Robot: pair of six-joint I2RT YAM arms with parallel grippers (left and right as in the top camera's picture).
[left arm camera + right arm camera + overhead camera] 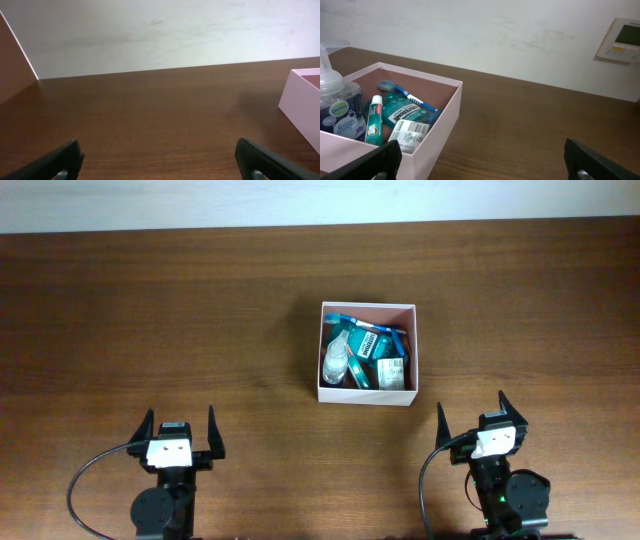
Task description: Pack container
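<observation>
Left gripper (180, 413) and right gripper (471, 403) hold fingers wide apart, empty; beyond them the square container (366, 396) sits mouth-up.

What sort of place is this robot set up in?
Likely an indoor office or lab room: a dark brown wooden table against a plain white wall, with a white wall-mounted control panel.

black arms (165, 505), white wrist blocks (168, 447), looping cables (85, 477), pointed black fingers (146, 424)
</observation>
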